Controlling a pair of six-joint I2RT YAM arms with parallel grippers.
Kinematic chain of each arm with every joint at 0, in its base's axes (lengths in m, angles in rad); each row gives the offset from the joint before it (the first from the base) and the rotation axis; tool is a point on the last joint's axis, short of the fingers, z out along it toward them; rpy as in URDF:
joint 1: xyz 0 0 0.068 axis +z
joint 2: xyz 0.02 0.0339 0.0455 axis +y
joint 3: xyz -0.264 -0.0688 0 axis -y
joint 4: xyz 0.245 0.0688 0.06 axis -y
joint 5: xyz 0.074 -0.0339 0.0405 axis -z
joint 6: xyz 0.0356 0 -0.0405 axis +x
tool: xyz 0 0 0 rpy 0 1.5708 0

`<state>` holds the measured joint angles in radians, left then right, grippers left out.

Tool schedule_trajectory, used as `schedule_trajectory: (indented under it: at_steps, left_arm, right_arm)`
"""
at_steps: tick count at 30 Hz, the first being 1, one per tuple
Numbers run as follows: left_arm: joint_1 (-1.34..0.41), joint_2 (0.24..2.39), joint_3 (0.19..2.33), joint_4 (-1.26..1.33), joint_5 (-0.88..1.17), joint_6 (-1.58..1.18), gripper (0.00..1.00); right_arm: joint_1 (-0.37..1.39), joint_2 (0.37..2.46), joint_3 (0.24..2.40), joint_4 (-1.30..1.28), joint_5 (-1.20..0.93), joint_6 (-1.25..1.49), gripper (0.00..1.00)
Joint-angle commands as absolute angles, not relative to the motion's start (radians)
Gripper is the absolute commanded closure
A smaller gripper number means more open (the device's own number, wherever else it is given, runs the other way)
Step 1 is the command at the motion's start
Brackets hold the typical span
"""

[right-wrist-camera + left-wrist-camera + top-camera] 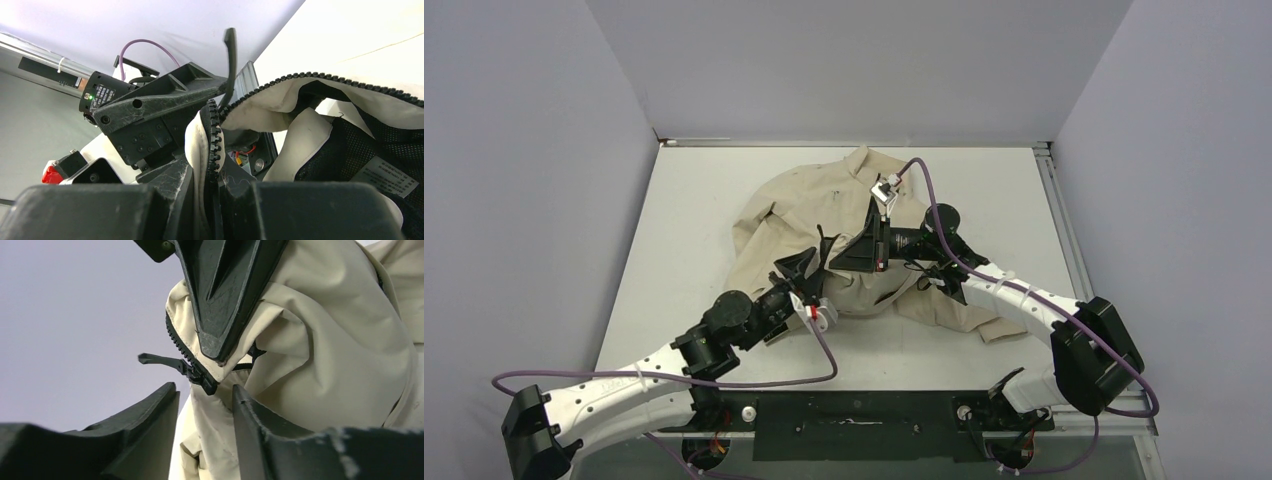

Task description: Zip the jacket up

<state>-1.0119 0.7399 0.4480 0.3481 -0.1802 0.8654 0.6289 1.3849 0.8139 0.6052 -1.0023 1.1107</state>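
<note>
The beige jacket lies crumpled in the middle of the table. My right gripper is shut on its lifted front edge, pinching the cream fabric and black zipper teeth between its fingers. In the left wrist view the right gripper's fingers clamp that edge just above the zipper slider, whose pull tab sticks out to the left. My left gripper is open just below the slider, with jacket fabric hanging between its fingers. The black mesh lining and a label show.
The jacket's sleeves spread left and right over the white table. Grey walls close the back and sides. A metal rail runs along the table's right edge. Purple cables trail from both arms.
</note>
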Motion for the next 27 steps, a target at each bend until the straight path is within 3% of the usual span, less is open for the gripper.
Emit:
schedule_trajectory:
  at_steps: [1,6,9,19,27]
  left_arm:
    - [-0.989,0.739,0.498,0.39,-0.186,0.814,0.63]
    - [-0.974,0.728,0.505,0.367,-0.167,0.809,0.82]
    - [-0.966,0.711,0.498,0.373,-0.14,0.817,0.88]
    - [-0.95,0.651,0.407,0.47,0.052,0.948,0.9]
    - [-0.934,0.667,0.339,0.548,0.087,1.108,0.93]
  right_arm:
    - [0.634,1.341,0.851,0.674,-0.997,1.114,0.95]
    - [0.631,1.344,0.841,0.679,-0.99,1.119,0.95]
    - [0.629,1.347,0.829,0.689,-0.978,1.133,0.95]
    - [0.63,1.348,0.759,0.79,-0.932,1.236,0.95]
    - [0.63,1.332,0.722,0.851,-0.911,1.302,0.95]
